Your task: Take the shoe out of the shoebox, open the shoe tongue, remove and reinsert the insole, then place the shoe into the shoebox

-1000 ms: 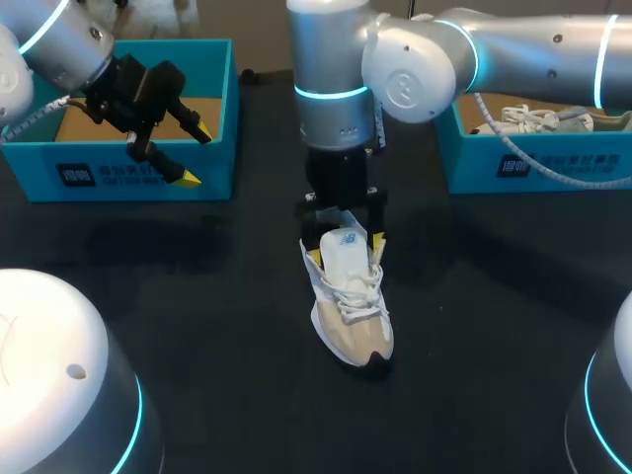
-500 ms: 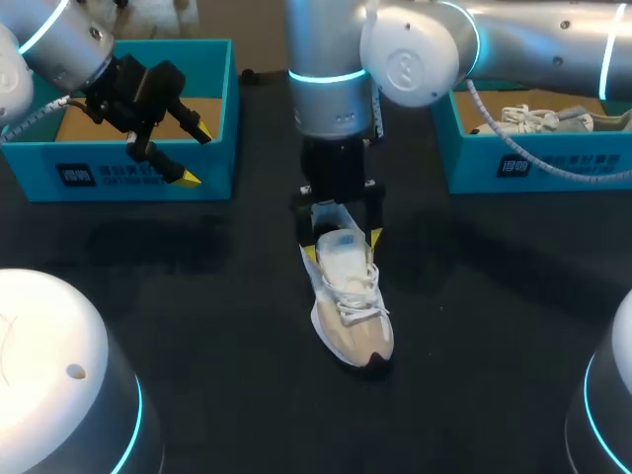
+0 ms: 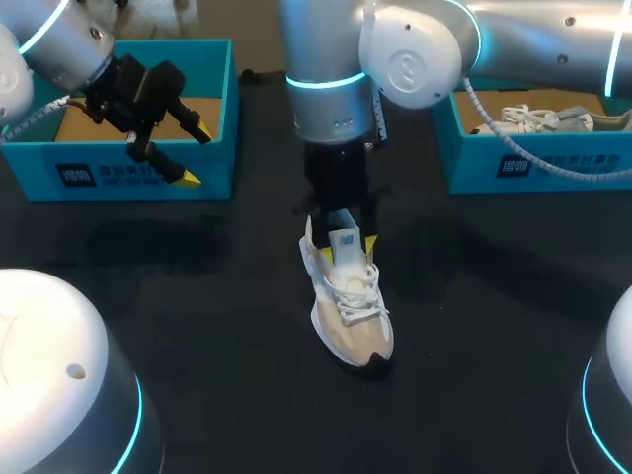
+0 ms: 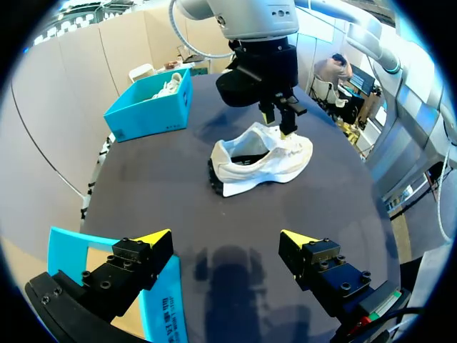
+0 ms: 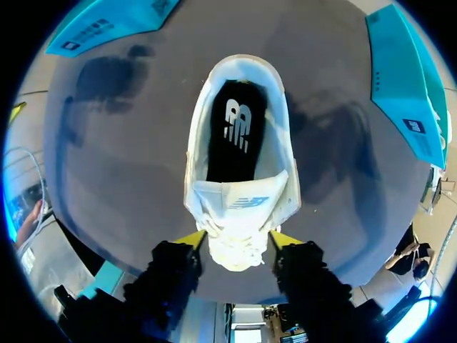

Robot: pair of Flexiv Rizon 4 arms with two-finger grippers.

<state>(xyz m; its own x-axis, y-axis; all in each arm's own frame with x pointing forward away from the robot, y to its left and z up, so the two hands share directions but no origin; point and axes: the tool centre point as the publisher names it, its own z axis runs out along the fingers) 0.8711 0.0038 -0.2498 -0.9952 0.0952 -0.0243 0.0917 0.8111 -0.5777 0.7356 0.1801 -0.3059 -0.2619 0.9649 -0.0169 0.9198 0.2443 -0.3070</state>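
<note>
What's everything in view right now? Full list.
shoe: 1, white and beige, mid table, insole inside
left box: 1, teal, far left of table
right box: 1, teal, far right of table
second shoe: 1, white and grey, in right box
table: 1, black
left gripper: 1, yellow tips, jaws open, over left box's front wall
right gripper: 1, yellow tips, at the shoe's raised tongue

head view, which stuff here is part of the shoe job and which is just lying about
Job: shoe, tongue in the right gripper, insole inside, empty left box (likely its shoebox).
Lying about: right box, second shoe in it; left gripper open by the left box.
</note>
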